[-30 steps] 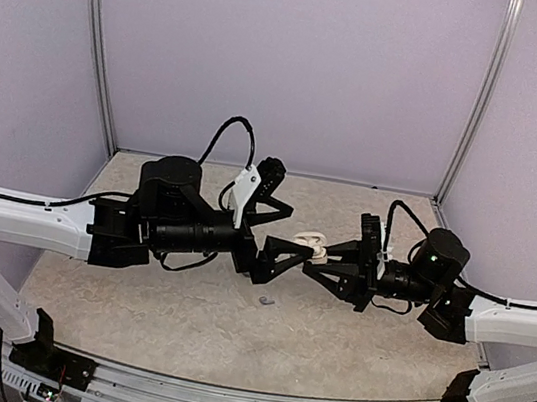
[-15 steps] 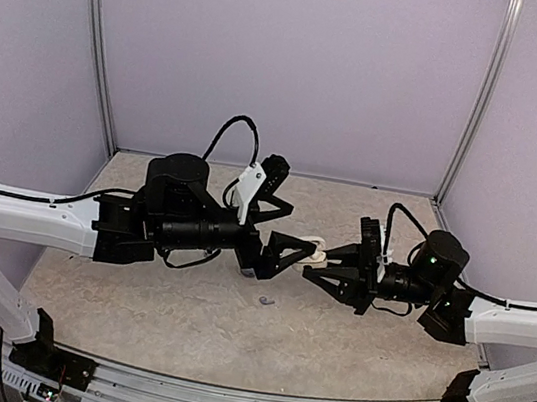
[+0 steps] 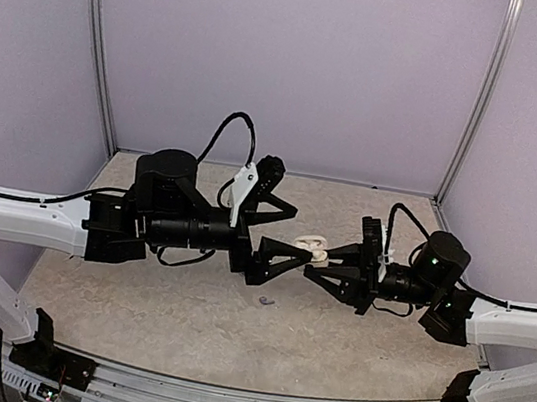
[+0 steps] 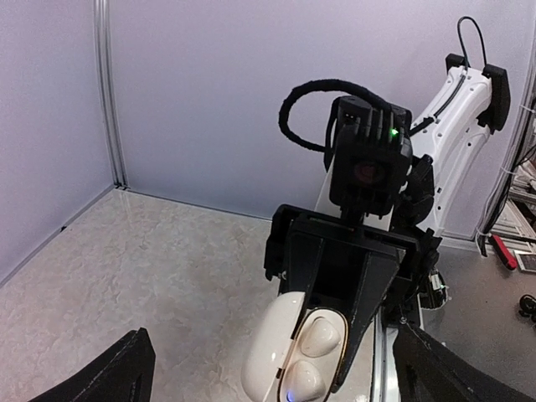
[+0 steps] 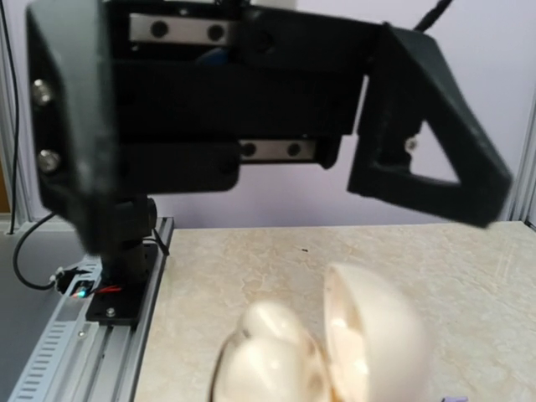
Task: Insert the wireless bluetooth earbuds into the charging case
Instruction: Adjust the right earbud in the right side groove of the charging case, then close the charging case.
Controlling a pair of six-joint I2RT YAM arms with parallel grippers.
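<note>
A white charging case point(image 3: 313, 243) hangs above the table with its lid point(image 5: 377, 335) swung open. Two white earbuds point(image 4: 321, 335) sit side by side in its base point(image 5: 268, 356). My right gripper point(image 3: 327, 258) is shut on the base; in the left wrist view its black fingers point(image 4: 368, 276) flank the case point(image 4: 280, 347). My left gripper point(image 3: 302, 232) is open, its two fingers spread on either side of the case without touching it. A tiny lilac bud point(image 3: 266, 302) lies on the table below the two grippers.
The beige marbled table point(image 3: 163, 297) is walled in by lilac panels at the back and sides. A metal rail point(image 3: 239, 399) with both arm bases runs along the near edge. Both arms reach toward the middle and nearly meet there.
My left arm nudged right toward the case, then eased back a little, staying open. The right gripper and the case have hardly moved.
</note>
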